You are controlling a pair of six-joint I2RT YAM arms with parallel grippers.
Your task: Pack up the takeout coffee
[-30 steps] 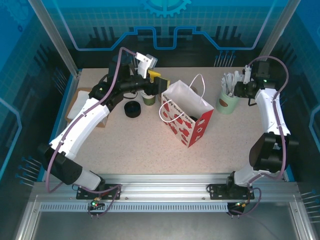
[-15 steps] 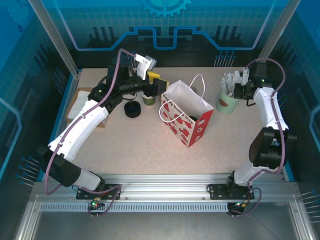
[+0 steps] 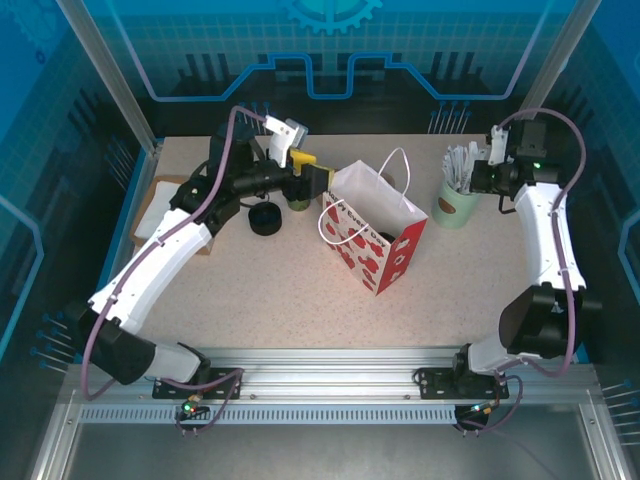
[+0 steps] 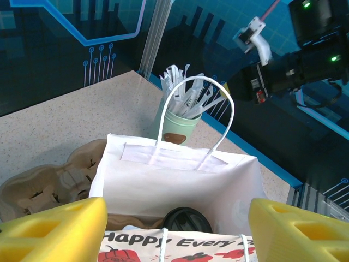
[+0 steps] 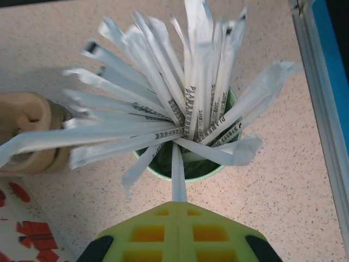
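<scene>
The takeout coffee [image 4: 187, 221] stands inside the white paper bag [image 4: 174, 180]; its round black lid shows over the bag's printed front. My left gripper [image 4: 177, 234] hangs open just left of the bag [image 3: 375, 225], a yellow finger [image 4: 54, 229] to either side with nothing between them. My right gripper [image 5: 178, 206] is shut on one paper-wrapped straw [image 5: 178, 183], which rises from the pale green cup of straws [image 5: 182, 164]. In the top view that gripper [image 3: 478, 178] sits right beside the straw cup [image 3: 455, 205].
A loose black lid [image 3: 265, 218] and a green cup [image 3: 297, 198] lie under the left arm. A brown cardboard cup carrier [image 4: 43, 185] sits behind the bag. A flat box [image 3: 155, 205] lies at the table's left edge. The blue rail [image 5: 327, 82] runs close to the straw cup.
The right gripper has closed on a straw and its arm has straightened upward. The left gripper has barely moved, still open.
</scene>
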